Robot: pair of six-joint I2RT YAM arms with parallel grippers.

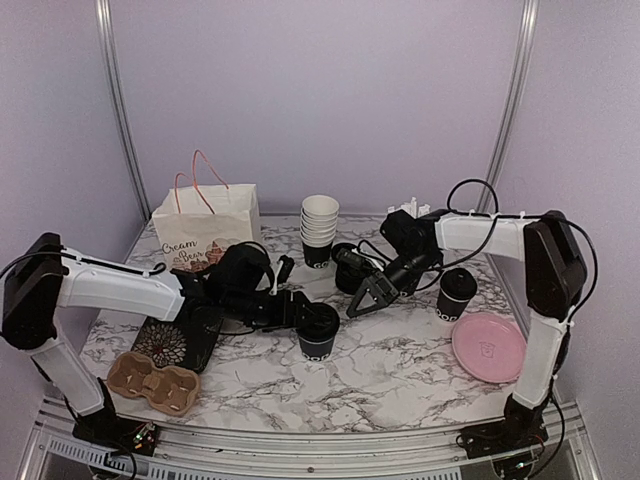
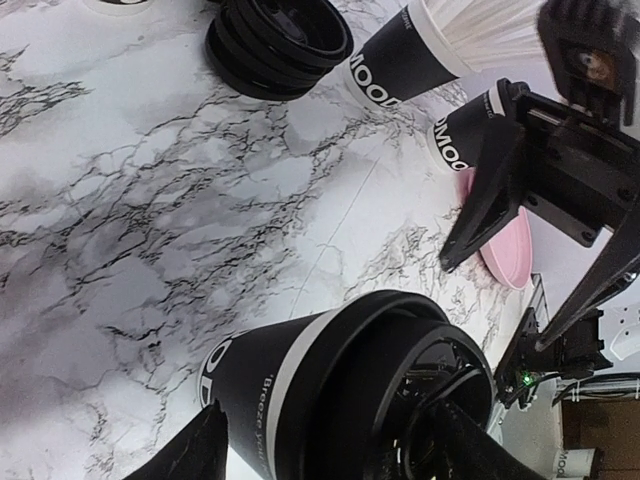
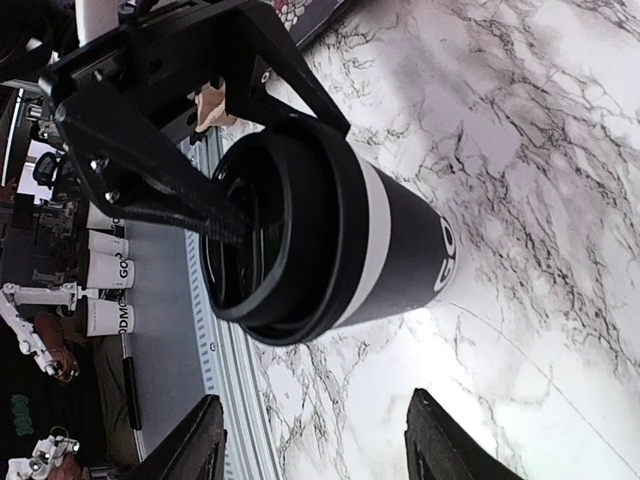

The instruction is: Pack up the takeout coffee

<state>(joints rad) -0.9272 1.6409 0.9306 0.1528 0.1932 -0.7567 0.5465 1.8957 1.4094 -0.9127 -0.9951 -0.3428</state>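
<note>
Place: a robot lab cell, dressed as a café counter.
Lab signs: left arm and right arm mounted by an aluminium frame rail; plain lilac backdrop between metal poles.
Café signs: marble-pattern table, paper bag, cup carrier, cup stack, lidded black coffee cup.

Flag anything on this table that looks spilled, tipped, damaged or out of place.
Nothing stands out. The centre cup and the right cup both stand upright, the cup stack is straight, and no liquid shows on the marble tabletop. Whether the centre cup's lid is fully seated cannot be told.
</note>
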